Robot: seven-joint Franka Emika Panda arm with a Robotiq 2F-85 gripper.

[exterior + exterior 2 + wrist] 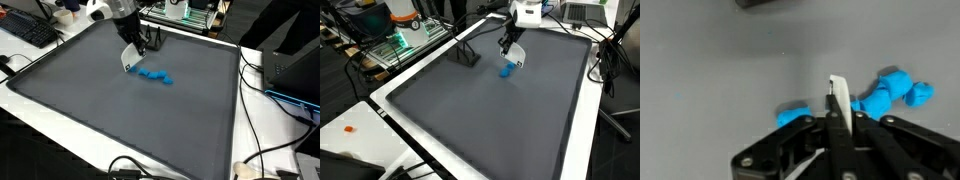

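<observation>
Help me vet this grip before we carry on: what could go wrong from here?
1. The thin white piece is pinched edge-on in the shut jaws; pressing down on the gray mat might bend it or let it slip.
2. The blue lumpy thing lies close by and could get shoved aside.

I can pass all round the blue clump (pixel 155 75) on open grey mat (pixel 110 125). Only a black stand (pixel 468 56) rises near it, by the mat's edge.

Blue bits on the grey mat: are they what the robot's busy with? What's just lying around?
Busy with: tool, shut on a white flat piece; blue bits beside it.
Just lying around: keyboard, black block, small orange thing, cables.
</observation>
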